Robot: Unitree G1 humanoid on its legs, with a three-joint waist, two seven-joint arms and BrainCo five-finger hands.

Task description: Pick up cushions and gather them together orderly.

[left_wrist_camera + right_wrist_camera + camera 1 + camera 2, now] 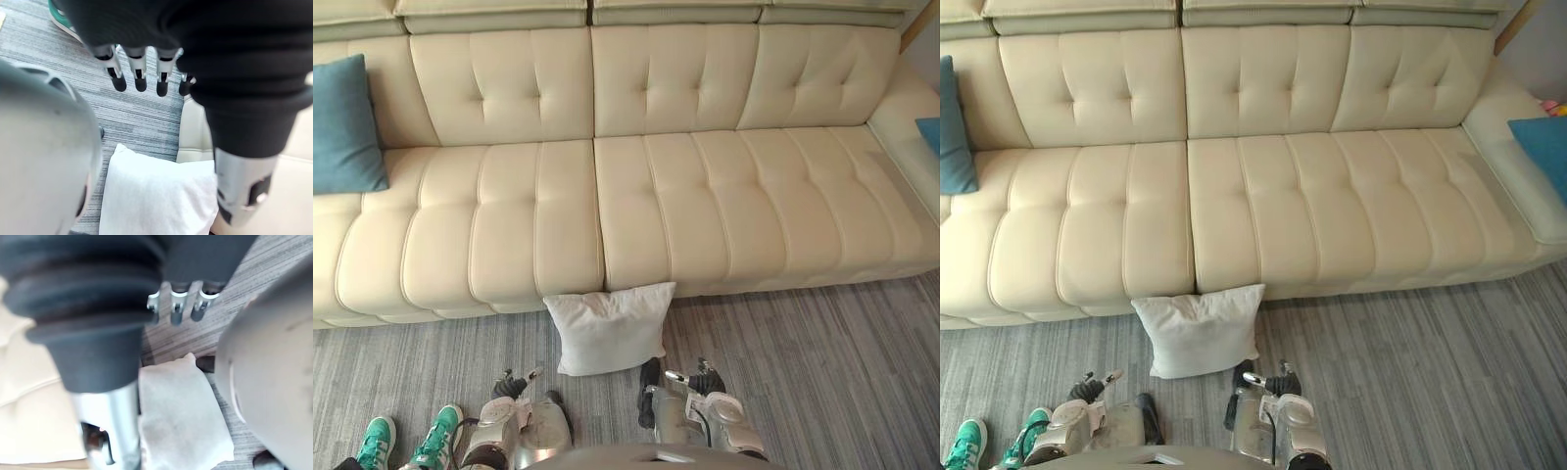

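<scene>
Where the left eye view looks down on the long cream sofa [656, 225], a white cushion [610, 328] stands on the grey striped floor [822, 343], propped against the sofa's front just below the seam between the two seat sections. A teal cushion [345, 125] leans on the backrest at the sofa's far left end, well apart from the white one. At the lower edge the left hand [512, 384] hangs low just left of the white cushion's bottom corner, and the right hand [695, 375] hangs just right of it; neither touches it. A person's green and white shoes [411, 443] stand on the floor to the left of the left hand. In the right eye view a second teal cushion [1540, 145] lies on the side section at the sofa's far right end, again well apart from the other two. In the left wrist view the left hand's fingers [140, 73] hang straight and relaxed in a row above the floor, with its thumb [242, 191] held apart; they grip nothing, and the white cushion shows past them against the cream sofa front, with a green shoe beyond the fingertips. In the right wrist view the right hand hangs slack with its fingers loose and holds nothing; the white cushion lies past it on the floor, between the sofa and the robot
</scene>
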